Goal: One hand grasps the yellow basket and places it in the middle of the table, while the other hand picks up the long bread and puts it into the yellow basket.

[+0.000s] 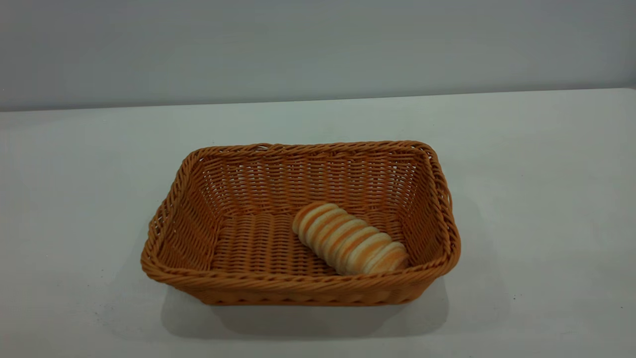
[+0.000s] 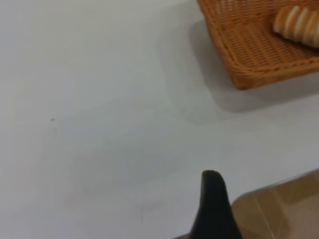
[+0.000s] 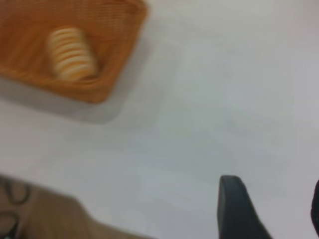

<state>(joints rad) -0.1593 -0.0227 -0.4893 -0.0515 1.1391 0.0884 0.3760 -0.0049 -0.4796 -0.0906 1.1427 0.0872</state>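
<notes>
Resting diagonally in the yellow basket (image 1: 298, 278), mid-table (image 1: 521, 199), the long bread (image 1: 350, 237) looks placed; task appears done. Right gripper (image 3: 274, 209) spread open, empty, well clear. Left gripper (image 2: 214, 204): state can't tell. Advise keeping both arms clear w/o nudging basket.

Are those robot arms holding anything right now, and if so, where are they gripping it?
Nothing is held. The bread lies loose in the basket, and both grippers are off over bare table, away from it.
</notes>
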